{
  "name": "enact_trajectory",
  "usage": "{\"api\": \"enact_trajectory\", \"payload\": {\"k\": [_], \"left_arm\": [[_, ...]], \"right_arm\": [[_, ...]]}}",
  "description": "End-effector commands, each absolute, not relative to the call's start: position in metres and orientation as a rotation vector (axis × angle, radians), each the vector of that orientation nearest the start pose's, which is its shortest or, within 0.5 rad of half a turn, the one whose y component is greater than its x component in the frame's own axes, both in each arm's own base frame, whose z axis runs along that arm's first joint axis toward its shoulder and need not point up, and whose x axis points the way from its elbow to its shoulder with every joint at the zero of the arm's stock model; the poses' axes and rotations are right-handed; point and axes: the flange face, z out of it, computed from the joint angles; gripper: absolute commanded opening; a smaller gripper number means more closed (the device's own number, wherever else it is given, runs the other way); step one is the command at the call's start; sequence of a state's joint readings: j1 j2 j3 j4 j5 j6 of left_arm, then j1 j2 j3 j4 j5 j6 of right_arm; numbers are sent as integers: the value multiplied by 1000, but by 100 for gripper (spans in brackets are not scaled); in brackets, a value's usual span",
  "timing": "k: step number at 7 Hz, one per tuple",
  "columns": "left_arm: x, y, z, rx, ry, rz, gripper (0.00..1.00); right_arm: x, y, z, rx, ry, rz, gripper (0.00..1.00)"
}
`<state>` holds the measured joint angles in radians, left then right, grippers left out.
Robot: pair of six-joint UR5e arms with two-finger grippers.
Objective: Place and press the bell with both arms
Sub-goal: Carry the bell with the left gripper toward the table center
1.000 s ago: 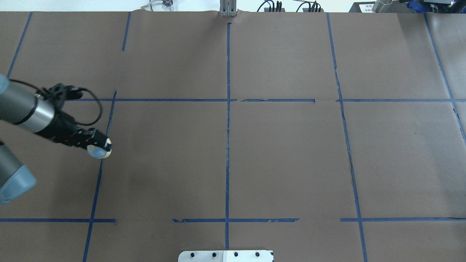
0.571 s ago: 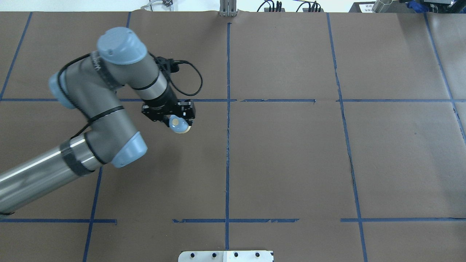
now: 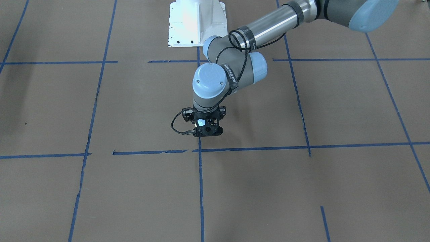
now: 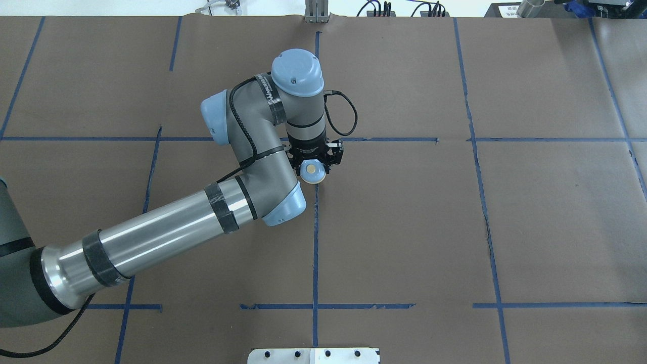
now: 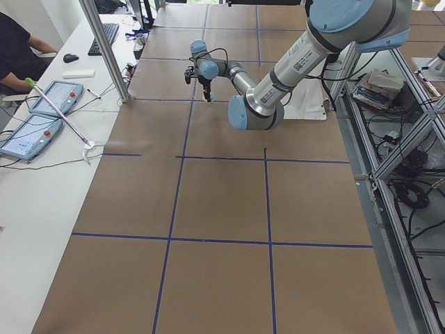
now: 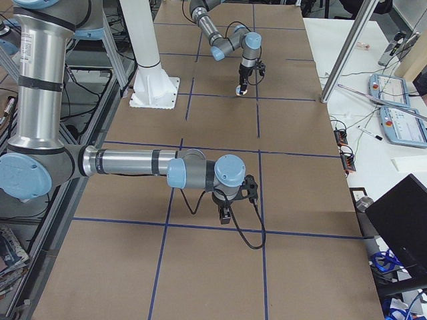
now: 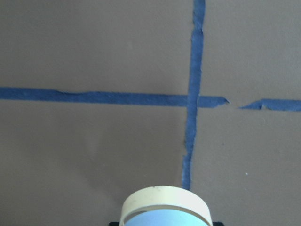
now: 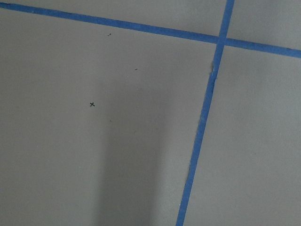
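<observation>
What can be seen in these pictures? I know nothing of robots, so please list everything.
bell: one, light blue with cream button, in the left gripper by the middle tape crossing.
table: one, covered in brown paper.
tape lines: several, blue, a grid on the table.
mounting pedestal: one, white, at the robot's edge of the table.
control tablets: two, grey-blue, on the white side desk.
keyboard: one, black, same desk.
person: one, dark top, at that desk.
left arm: one, grey and silver, reaching to the centre.
left gripper: one, black, shut on the bell.
right arm: one, grey and silver, low over the table.
right gripper: one, black, open or shut unclear.
</observation>
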<state>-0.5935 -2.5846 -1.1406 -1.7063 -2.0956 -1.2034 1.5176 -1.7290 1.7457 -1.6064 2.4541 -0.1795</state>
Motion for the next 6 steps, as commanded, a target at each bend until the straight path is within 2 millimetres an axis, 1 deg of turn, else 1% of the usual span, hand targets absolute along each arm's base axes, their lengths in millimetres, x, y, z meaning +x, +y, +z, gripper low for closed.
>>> {"api": "enact_trajectory", "payload": {"k": [1,3,4,5,6], "left_arm": [[644,-520,171,-116,837,-40,35],[644,-524,171,-80,823,-50,60],[644,-526,173,-56,816,-54,75],[644,-528,167,-39,821,-56,96],[643,-528,166,-38,824,-60,97]], "right_arm": [[32,-425,642,34,-893,-209,100],[30,-425,642,31,-902,-212,100],[29,-425,642,30,-902,-215,100],[27,-427,639,34,-902,-220,100],[27,-429,636,48,-901,-227,100]]}}
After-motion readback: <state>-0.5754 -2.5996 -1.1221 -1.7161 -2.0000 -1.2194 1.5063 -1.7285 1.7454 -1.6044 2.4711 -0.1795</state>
